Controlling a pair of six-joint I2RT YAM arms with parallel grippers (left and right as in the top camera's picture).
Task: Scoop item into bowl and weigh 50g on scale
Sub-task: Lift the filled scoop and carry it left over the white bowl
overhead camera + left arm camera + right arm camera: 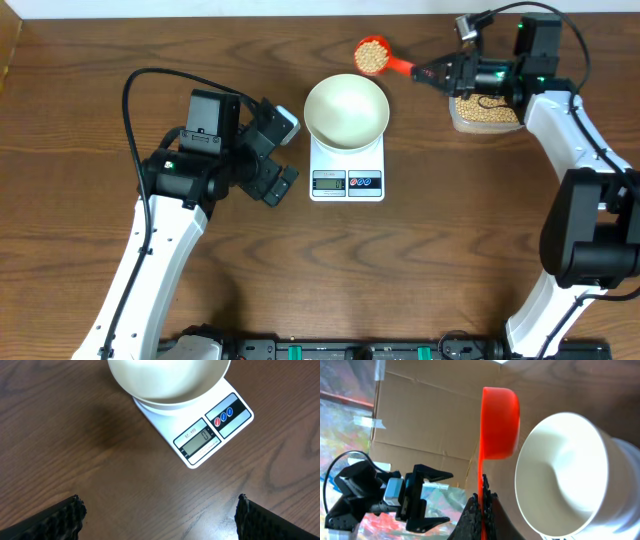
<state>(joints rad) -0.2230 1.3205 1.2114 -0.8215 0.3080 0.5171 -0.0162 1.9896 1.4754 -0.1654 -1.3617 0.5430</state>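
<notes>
Top-down view: the right fingers [422, 72] are pinched tight on the handle of a red scoop [385, 62]. It's loaded with beans [372, 52] and sticks out well past their tips. The left fingers [280, 182] are spread wide, holding nothing, with the white bowl [346, 108] on the scale [347, 180] right in front of them.

Left wrist cam: bowl and scale sit ahead of the spread fingers, display reading zero.

Right wrist cam: scoop pokes out beyond the clamped fingers, bowl just beside it.
</notes>
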